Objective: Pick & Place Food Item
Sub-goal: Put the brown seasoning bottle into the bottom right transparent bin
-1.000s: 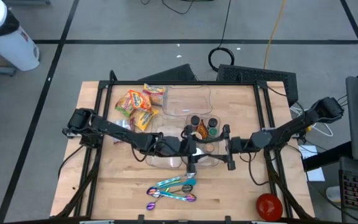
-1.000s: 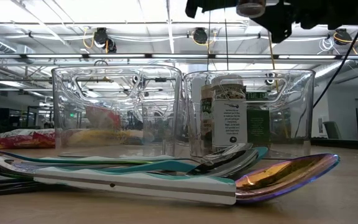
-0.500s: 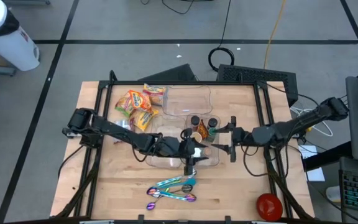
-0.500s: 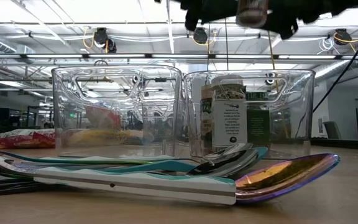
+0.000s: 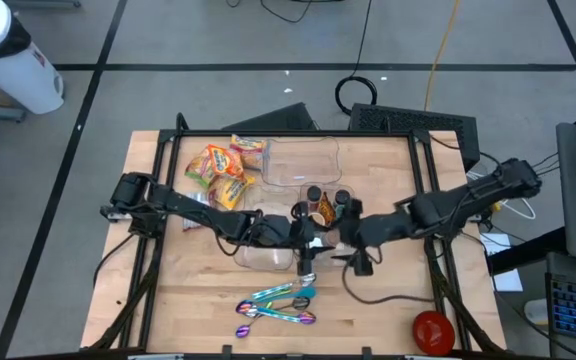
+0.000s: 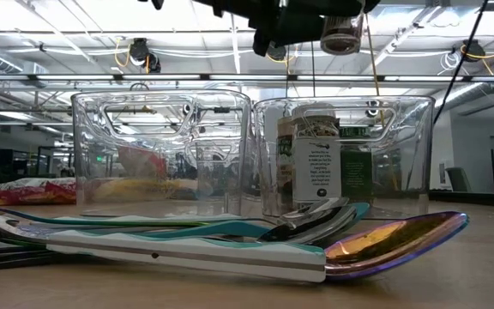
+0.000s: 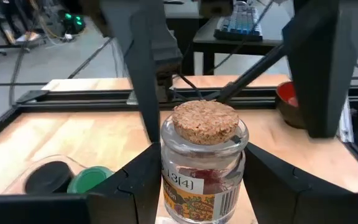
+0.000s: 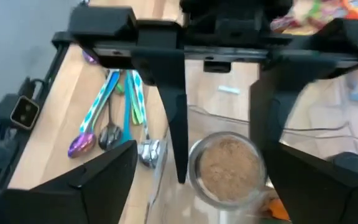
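A small glass jar with a cork lid (image 7: 204,158) hangs high over the clear bins; it also shows in the low view (image 6: 343,30) and from above in the right wrist view (image 8: 229,168). My left gripper (image 5: 306,240) is shut on it. My right gripper (image 5: 353,250) is open. It slants down over the jar, with one finger (image 7: 143,68) on each side of the jar and apart from it. A clear bin (image 5: 258,255) below holds jars with dark lids (image 5: 313,193) and a green lid (image 5: 340,210). My left gripper pinches the jar's glass body (image 7: 166,186) below the cork, between its two fingers, one on each side. The fingers come level from the table's left. The jar stands upright, lifted clear above the bin.
A second clear bin (image 5: 303,160) stands farther back. Snack packets (image 5: 218,170) lie at the far left. Several coloured spoons (image 5: 278,305) lie near the front edge. A red bowl (image 5: 433,330) sits at the front right. Black frame rails (image 5: 163,200) border the table.
My right gripper has moved toward the table's left, up to the jar, and tipped down over it, staying open. The jar in my left gripper has come down a little, still upright.
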### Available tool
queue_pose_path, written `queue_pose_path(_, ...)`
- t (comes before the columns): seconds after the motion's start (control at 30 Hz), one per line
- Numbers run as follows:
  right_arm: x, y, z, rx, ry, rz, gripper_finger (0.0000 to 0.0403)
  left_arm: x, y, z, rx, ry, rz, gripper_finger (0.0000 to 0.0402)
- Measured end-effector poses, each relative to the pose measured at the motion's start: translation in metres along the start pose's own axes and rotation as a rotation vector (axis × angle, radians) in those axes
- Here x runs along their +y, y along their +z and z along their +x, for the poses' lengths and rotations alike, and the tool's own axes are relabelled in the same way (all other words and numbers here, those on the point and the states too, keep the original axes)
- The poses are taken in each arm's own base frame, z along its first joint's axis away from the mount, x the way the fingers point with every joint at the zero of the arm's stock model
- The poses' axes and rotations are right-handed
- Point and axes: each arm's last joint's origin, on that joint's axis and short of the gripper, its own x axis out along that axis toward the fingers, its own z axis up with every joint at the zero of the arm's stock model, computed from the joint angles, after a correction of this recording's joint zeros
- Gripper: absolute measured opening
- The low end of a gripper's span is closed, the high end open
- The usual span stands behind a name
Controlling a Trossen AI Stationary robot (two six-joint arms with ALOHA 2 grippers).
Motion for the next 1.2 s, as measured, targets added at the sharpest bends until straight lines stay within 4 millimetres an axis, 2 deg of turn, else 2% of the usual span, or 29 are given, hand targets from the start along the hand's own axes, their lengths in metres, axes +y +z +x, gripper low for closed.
queue_pose_path(0.13, 0.001, 0.0, 0.012, 0.054, -0.001, -0.015, 0.0327, -0.002, -0.003, -0.001, 0.029, 0.0, 0.003, 0.0194)
queue_pose_path(0.3, -0.005, 0.0, 0.014, 0.063, -0.016, -0.004, 0.0295, -0.001, -0.004, 0.0, 0.033, 0.005, 0.001, 0.0194)
queue_pose_path(0.67, -0.011, -0.006, 0.007, 0.124, -0.036, 0.01, 0.0163, -0.002, -0.003, -0.001, 0.025, 0.002, 0.001, 0.0194)
queue_pose_path(1.07, -0.011, -0.004, 0.007, 0.104, -0.026, -0.012, 0.016, -0.002, -0.003, -0.001, 0.029, 0.004, -0.014, 0.0194)
queue_pose_path(1.13, -0.011, -0.004, 0.007, 0.102, -0.025, -0.013, 0.016, -0.003, -0.002, -0.002, 0.029, 0.0, -0.038, 0.0224)
queue_pose_path(1.2, -0.011, -0.004, 0.005, 0.101, -0.024, -0.022, 0.016, -0.005, 0.003, -0.004, 0.012, -0.007, -0.056, 0.0283)
